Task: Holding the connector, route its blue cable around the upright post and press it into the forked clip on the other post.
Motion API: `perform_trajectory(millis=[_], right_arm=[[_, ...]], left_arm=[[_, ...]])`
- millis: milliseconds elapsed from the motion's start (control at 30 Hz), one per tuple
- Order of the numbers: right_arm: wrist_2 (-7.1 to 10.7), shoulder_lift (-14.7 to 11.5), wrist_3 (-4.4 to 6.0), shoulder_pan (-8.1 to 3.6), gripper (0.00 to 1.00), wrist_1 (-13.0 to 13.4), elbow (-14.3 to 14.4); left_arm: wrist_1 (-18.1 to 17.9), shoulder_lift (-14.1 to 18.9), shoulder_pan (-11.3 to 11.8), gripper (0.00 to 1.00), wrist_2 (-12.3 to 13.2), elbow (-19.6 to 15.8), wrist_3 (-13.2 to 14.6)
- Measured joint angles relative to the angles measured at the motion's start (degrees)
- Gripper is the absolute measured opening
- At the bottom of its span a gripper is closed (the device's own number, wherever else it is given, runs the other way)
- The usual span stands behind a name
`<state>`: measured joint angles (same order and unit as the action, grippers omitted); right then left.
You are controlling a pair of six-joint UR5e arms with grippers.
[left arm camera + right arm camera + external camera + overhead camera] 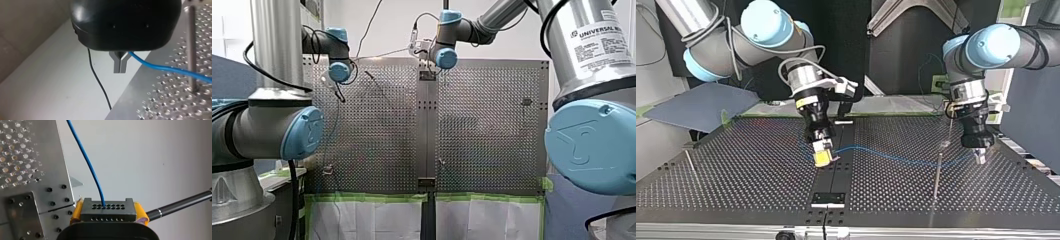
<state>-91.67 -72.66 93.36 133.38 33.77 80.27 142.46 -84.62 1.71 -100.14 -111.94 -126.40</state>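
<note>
In the right wrist view my right gripper (107, 216) is shut with yellow pads on a black multi-hole connector (108, 210); a blue cable (87, 162) rises out of it. In the top view that gripper (823, 158) hangs over the table's middle seam, and the cable (896, 157) runs low across the plate to my left gripper (979, 156). In the left wrist view the metal fingers (120, 65) are pressed together on the cable (160, 67), beside an upright post (191, 45). That thin post (937, 172) stands just in front of the cable, with a small head (944, 144).
Another thin post (690, 164) stands at the top view's left. A black bracket (828, 198) sits on the seam near the table's front edge. A thin black wire (98, 82) hangs off the table edge (130, 87) under my left gripper. A dark rod (180, 205) crosses beside my right gripper.
</note>
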Motion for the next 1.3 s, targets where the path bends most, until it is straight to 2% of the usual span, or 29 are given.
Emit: perform_trajectory(millis=[200,433,567,700,900,1300], right_arm=[[2.36,1.94,-0.03,0.26,0.00,-0.48,-1.29],[3.51,3.56,-0.12,0.53,0.00,-1.20,-2.31],[4.48,5.23,-0.19,0.67,0.00,-2.25,-3.89],[4.78,6.40,-0.20,0.67,0.00,-2.54,-5.19],[5.26,7.11,-0.35,0.62,0.00,-2.52,-5.65],[5.18,8.71,-0.52,0.29,0.00,-3.05,-5.69]], left_arm=[[-0.05,-2.07,0.72,0.00,1.67,2.79,-1.54],[-0.13,-4.62,1.55,0.00,2.32,6.13,-2.00],[-0.25,-5.82,2.22,0.00,2.48,8.10,-2.53],[-0.30,-6.64,2.78,0.00,2.66,10.02,-2.89],[-0.50,-7.87,3.35,0.00,3.10,12.54,-3.03],[-2.68,-8.90,3.90,0.00,3.45,12.04,-3.64]])
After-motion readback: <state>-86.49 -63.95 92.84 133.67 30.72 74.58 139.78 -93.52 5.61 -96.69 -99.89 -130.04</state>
